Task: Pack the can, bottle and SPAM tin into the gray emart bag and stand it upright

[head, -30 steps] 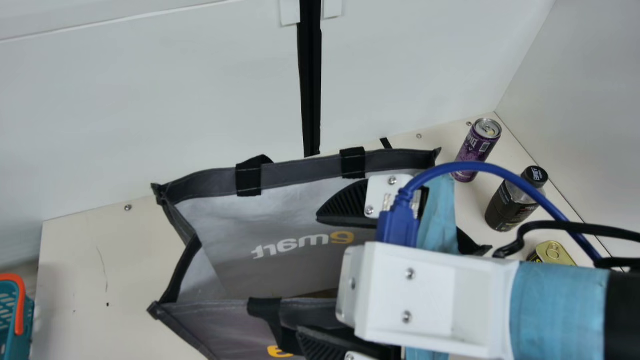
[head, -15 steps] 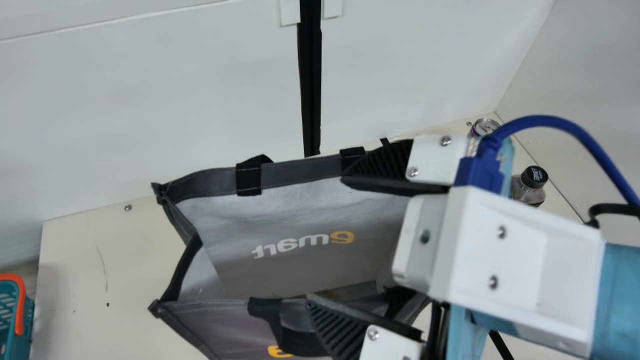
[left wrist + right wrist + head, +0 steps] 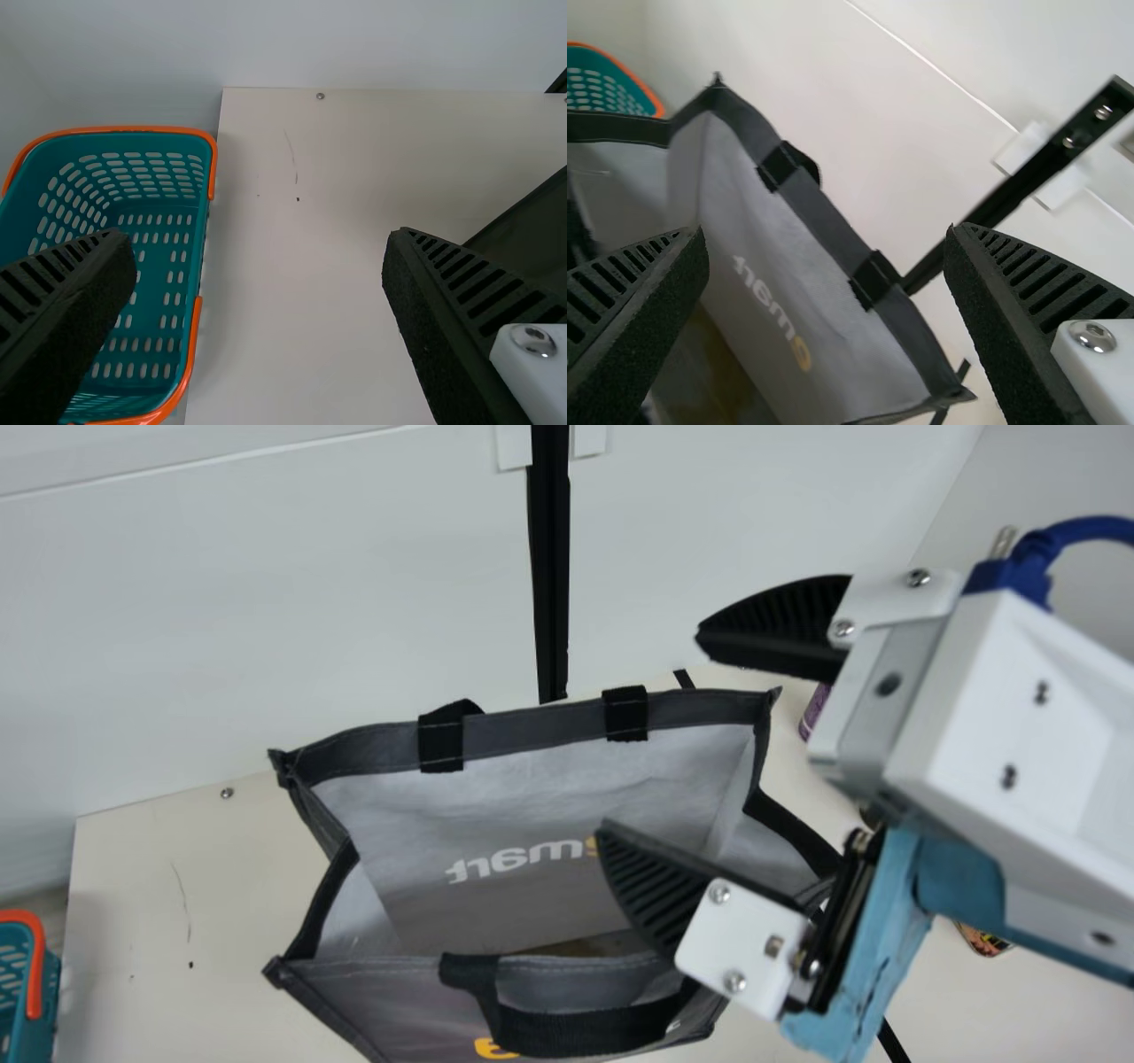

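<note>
While I am holding nothing, my right fingers [image 3: 656,877] are standing wide apart above the right part of the gray emart bag [image 3: 532,740], one of them reaching over its open mouth and the other up past its far rim. I am judging this as the step of going to fetch the first item, with the packing still ahead of me. I am wanting to stay high until both tips are clear of the bag's right side, since a low tip could be snagging the rim or the front handle [image 3: 585,1032] and dragging the mouth shut.

Just to the right of the bag, the can [image 3: 812,710] is peeking out from behind me. Nearer, a dark bit I am taking for the bottle [image 3: 871,815] is showing, and farther round to the bag's right is lying what looks like the SPAM tin [image 3: 983,941]. For the can, I am planning to be lining up square, straddling its body evenly and only then closing.

My left fingers [image 3: 443,319] are also hanging well apart, gripping nothing, over the table [image 3: 213,850] left of the bag, with the teal basket [image 3: 133,129] sitting farther left.
</note>
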`<state>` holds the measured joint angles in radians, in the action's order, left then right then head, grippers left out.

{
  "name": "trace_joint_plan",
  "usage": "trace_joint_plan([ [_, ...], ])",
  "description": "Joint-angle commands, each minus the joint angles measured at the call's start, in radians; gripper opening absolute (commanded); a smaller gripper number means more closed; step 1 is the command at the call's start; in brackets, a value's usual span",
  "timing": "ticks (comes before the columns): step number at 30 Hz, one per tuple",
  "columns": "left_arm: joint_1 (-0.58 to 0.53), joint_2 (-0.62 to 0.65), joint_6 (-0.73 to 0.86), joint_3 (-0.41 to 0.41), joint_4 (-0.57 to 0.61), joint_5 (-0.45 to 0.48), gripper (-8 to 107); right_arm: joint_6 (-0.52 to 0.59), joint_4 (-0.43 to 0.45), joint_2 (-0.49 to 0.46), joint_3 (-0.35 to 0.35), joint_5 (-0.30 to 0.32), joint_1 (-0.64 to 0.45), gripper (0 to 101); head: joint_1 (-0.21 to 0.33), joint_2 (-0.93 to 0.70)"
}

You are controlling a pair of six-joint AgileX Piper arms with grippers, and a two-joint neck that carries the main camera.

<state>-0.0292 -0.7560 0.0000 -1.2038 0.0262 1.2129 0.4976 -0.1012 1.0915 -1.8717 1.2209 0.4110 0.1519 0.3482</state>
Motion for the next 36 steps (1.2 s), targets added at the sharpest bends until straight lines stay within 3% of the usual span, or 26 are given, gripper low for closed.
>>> trace_joint_plan([
  [1,0.0,0.0,0.0,0.0,0.0,0.0,90,-0.004,-0.008,0.004,-0.006,-0.001,-0.038,95,0.023,0.001],
  [18,0.0,0.0,0.0,0.0,0.0,0.0,90,-0.052,-0.039,0.039,-0.006,-0.001,-0.298,95,0.023,0.001],
  [36,0.0,0.0,0.0,0.0,0.0,0.0,90,-0.025,-0.038,0.069,-0.013,-0.001,-0.548,95,0.023,0.001],
])
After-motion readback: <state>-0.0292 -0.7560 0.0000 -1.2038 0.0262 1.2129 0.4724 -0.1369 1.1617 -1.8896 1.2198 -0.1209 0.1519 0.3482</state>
